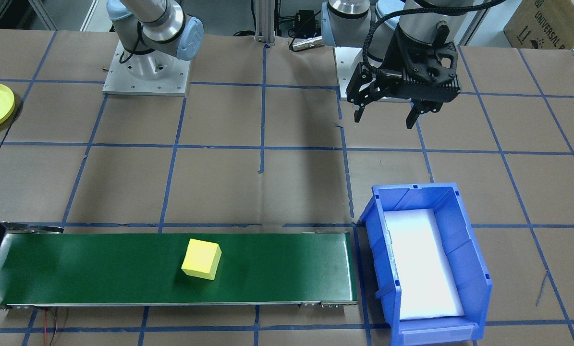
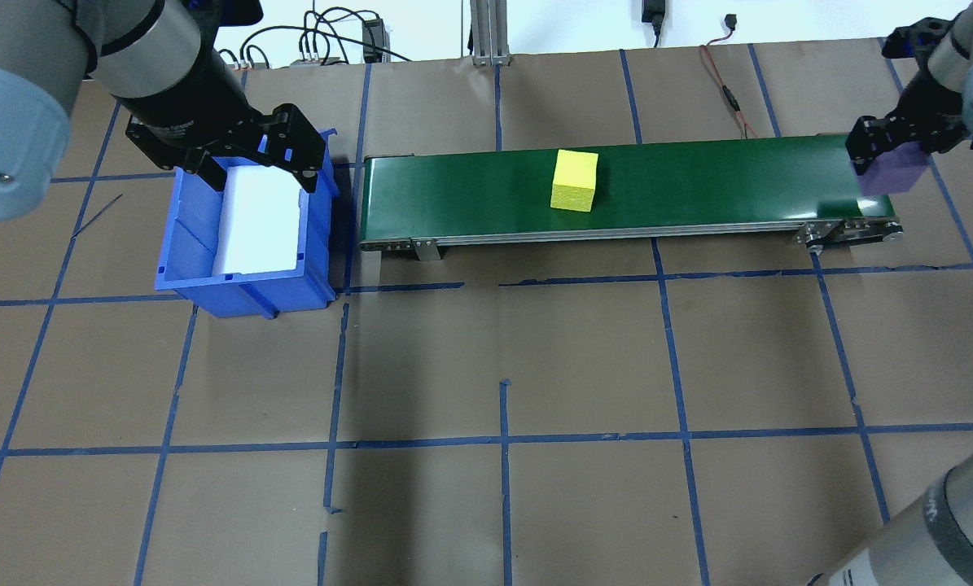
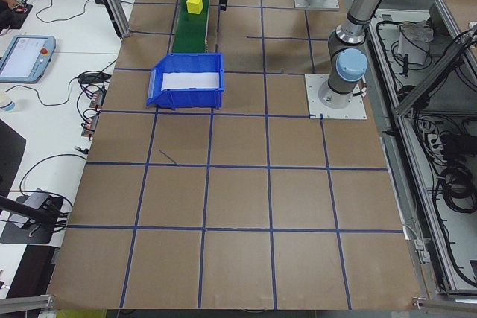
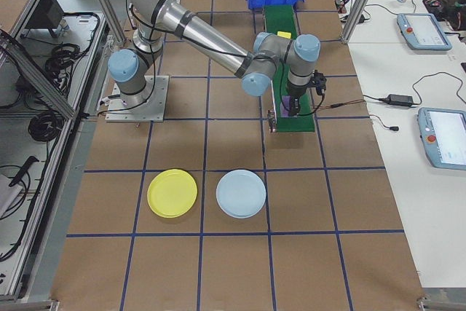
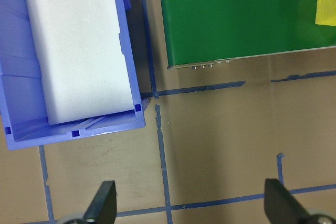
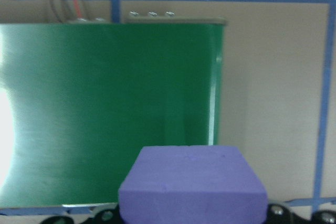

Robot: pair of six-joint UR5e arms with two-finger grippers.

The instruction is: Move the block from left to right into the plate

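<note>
Overhead view: conveyor belt (image 2: 698, 183) across the upper centre and right of the frame, one block (image 2: 575, 180) on its middle; bin (image 2: 242, 281) just off the belt's left end, holding a foam sheet (image 2: 258, 220); left gripper (image 2: 234, 159) above the bin's far end, upper left; right gripper (image 2: 889, 159) with a second block (image 2: 891, 175) over the belt's right end, upper right. Right-side view: two plates side by side in the lower centre of the frame, plate (image 4: 172, 193) left, second plate (image 4: 241, 194) right, well apart from the belt above them.
</note>
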